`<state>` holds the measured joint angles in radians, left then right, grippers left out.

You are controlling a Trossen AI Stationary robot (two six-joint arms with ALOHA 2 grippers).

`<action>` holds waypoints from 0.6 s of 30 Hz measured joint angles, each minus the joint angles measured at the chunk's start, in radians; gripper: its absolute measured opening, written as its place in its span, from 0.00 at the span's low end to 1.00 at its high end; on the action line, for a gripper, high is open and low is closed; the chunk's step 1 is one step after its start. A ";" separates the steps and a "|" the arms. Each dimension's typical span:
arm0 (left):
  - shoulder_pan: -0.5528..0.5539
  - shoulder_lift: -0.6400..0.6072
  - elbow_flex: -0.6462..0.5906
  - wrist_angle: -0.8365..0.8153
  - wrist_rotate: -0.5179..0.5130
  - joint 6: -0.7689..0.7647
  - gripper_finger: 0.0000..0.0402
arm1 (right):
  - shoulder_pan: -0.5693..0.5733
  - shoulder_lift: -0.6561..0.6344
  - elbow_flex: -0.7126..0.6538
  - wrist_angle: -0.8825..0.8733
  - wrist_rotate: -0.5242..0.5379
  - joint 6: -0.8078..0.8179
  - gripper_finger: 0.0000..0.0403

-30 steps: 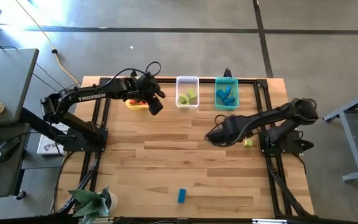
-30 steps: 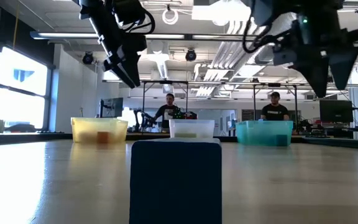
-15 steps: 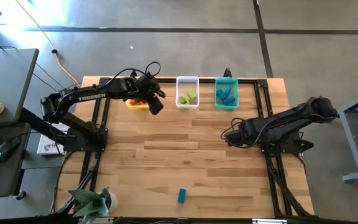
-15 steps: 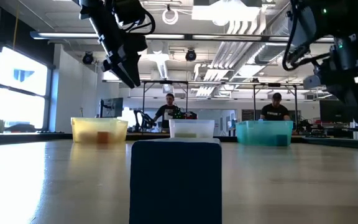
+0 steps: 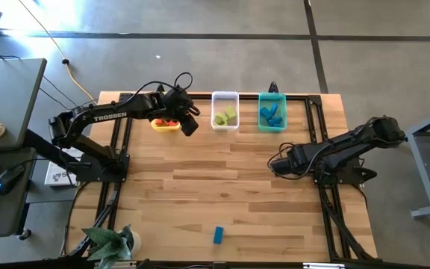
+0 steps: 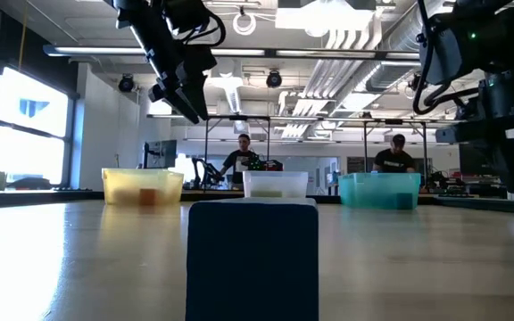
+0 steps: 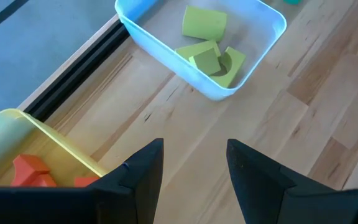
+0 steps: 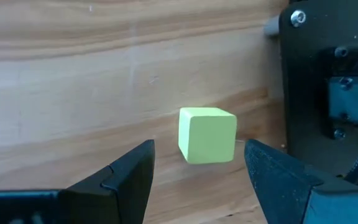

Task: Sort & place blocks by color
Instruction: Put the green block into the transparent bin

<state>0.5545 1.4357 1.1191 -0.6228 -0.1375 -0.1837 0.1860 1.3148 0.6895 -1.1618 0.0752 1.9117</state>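
Observation:
A yellow-green cube (image 8: 207,135) rests on the wood near the right arm's base. My right gripper (image 8: 197,148) hangs just above it, pointing down and open, one finger on either side, touching nothing. In the high view the right arm (image 5: 327,153) hides the cube. My left gripper (image 7: 194,144) is open and empty, held high between the yellow bin (image 7: 17,127) with red-orange blocks (image 7: 31,169) and the clear bin (image 7: 263,34) with yellow-green blocks (image 7: 205,53). The teal bin (image 5: 272,112) holds blue blocks. One blue block (image 5: 218,235) lies near the table's front edge.
The three bins stand in a row along the far edge. The right arm's dark base (image 8: 328,87) stands close beside the cube. In the low view the blue block (image 6: 252,259) fills the foreground. Two people (image 6: 243,159) are in the room behind the table.
My right gripper has drawn back toward the table's right edge and come down, rolling at the wrist, and now stands over the yellow-green cube; most of that move came in the first half second. Its fingers have stayed open. No block has moved.

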 joint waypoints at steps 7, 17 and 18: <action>0.000 0.000 0.000 0.000 0.000 0.000 0.41 | 0.000 0.031 0.000 0.008 -0.024 0.054 0.59; 0.000 0.000 0.000 0.000 0.004 0.021 0.41 | -0.001 0.175 0.000 0.033 -0.027 0.114 0.58; 0.000 0.000 0.000 0.000 0.009 0.030 0.41 | -0.002 0.186 0.000 0.035 -0.027 0.119 0.58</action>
<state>0.5545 1.4353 1.1191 -0.6228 -0.1285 -0.1537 0.1841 1.5003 0.6895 -1.1264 0.0483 2.0304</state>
